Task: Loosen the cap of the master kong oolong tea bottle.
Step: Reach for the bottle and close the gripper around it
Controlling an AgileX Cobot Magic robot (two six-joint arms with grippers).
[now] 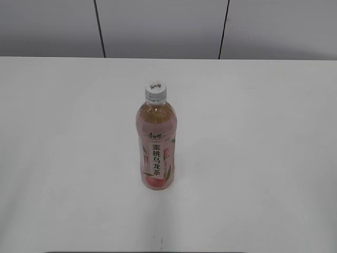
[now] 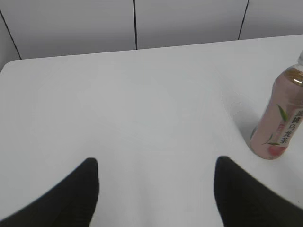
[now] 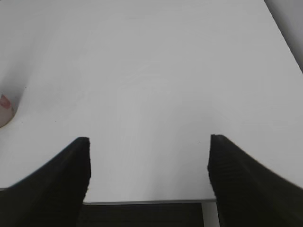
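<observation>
The master kong oolong tea bottle (image 1: 156,145) stands upright in the middle of the white table (image 1: 263,158), its pink peach label with the white strip of black characters facing the exterior view. The white ribbed cap (image 1: 156,90) sits on its neck. Neither gripper shows in the exterior view. In the left wrist view the bottle (image 2: 279,118) stands at the far right edge, and my left gripper (image 2: 156,163) is open and empty, well to its left. In the right wrist view my right gripper (image 3: 147,142) is open and empty over the table's near edge; only a sliver of the bottle's base (image 3: 4,109) shows at the far left.
The white table (image 2: 142,94) ends at a grey panelled wall (image 1: 158,26) behind. Its near edge (image 3: 147,202) shows just below the right gripper, with dark space beneath.
</observation>
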